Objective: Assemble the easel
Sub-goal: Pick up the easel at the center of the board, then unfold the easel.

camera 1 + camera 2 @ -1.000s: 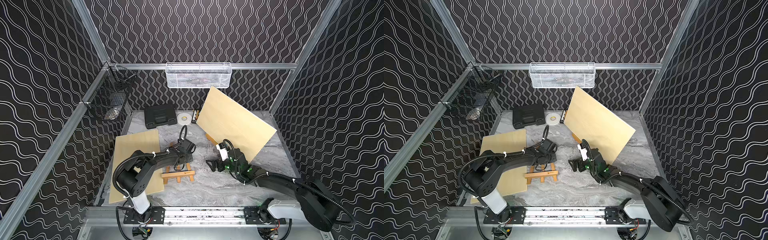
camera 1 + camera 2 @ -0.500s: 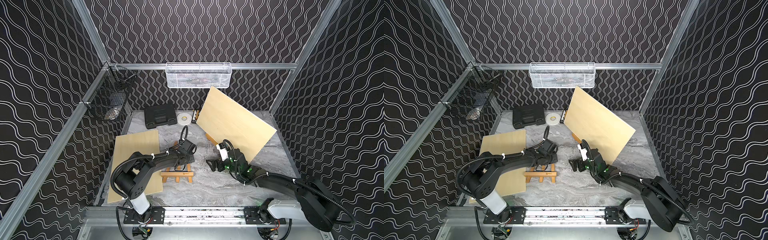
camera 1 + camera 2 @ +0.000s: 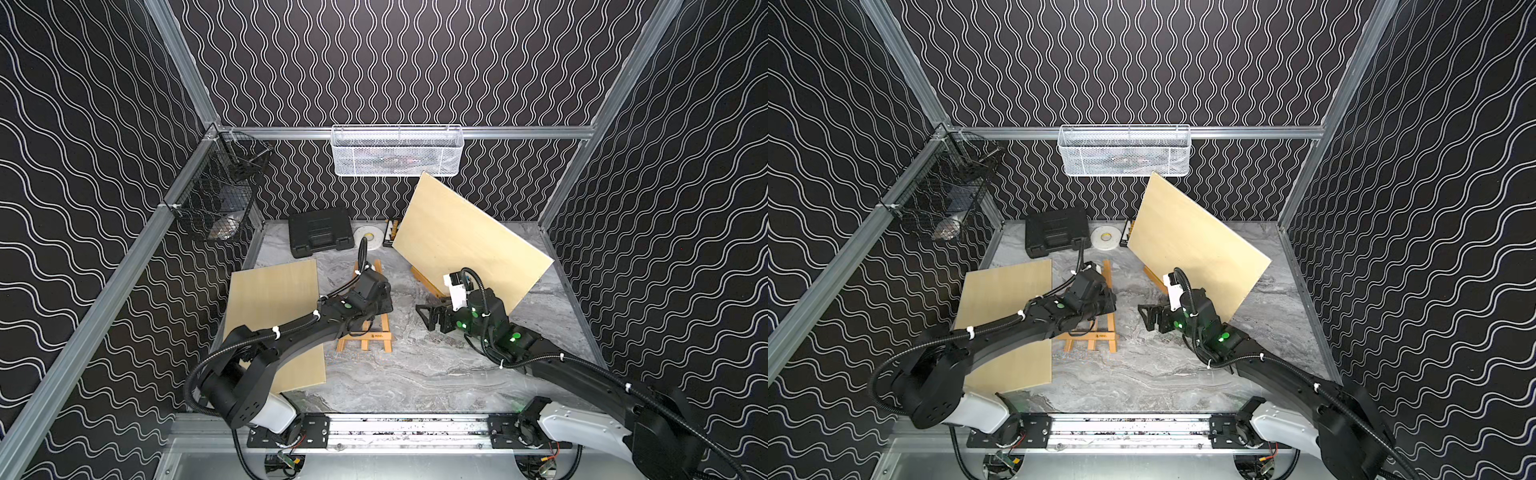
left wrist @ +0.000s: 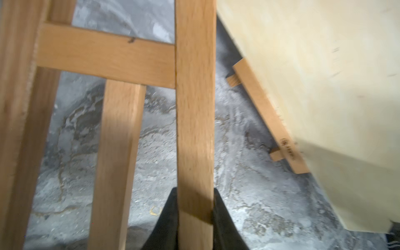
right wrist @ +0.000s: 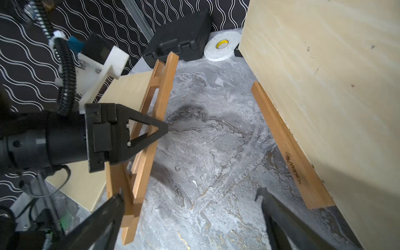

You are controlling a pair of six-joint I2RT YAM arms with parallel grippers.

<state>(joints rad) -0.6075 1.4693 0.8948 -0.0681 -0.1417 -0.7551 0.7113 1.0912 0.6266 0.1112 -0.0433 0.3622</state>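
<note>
In both top views: a grey table [image 3: 415,374] with a small wooden easel [image 3: 365,340] near the middle, just beside a flat board [image 3: 274,316]. Hard to tell from up there how the left gripper [image 3: 384,301] sits on the wood.

Clear only in the left wrist view: left gripper [image 4: 194,192] squeezed narrow on one side rail of the easel [image 4: 195,108], black fingers [image 4: 171,216] touching the wood on both sides. Seen from the side in the right wrist view, with the left gripper [image 5: 151,129] reaching across that same rail of the easel [image 5: 164,86]. The easel tips up, one end off the table.

Right gripper [image 3: 424,316] close to the easel but not touching it. Spread wide in the right wrist view, right gripper [image 5: 188,194] holding nothing.

Behind it, a big board [image 3: 469,249] leaning on a second easel [image 3: 424,278]. Small writing on its ledge [image 5: 292,151], showing only in the wrist views.

Only in the top views: a white basket [image 3: 397,151] on the back wall and a black basket [image 3: 220,199] on the side wall. At the back of the table, a black case [image 3: 320,235] and a tape roll [image 3: 368,237], both also in the right wrist view.

Counting up: two grippers, two easels, two boards, two baskets, one case, one tape roll.
</note>
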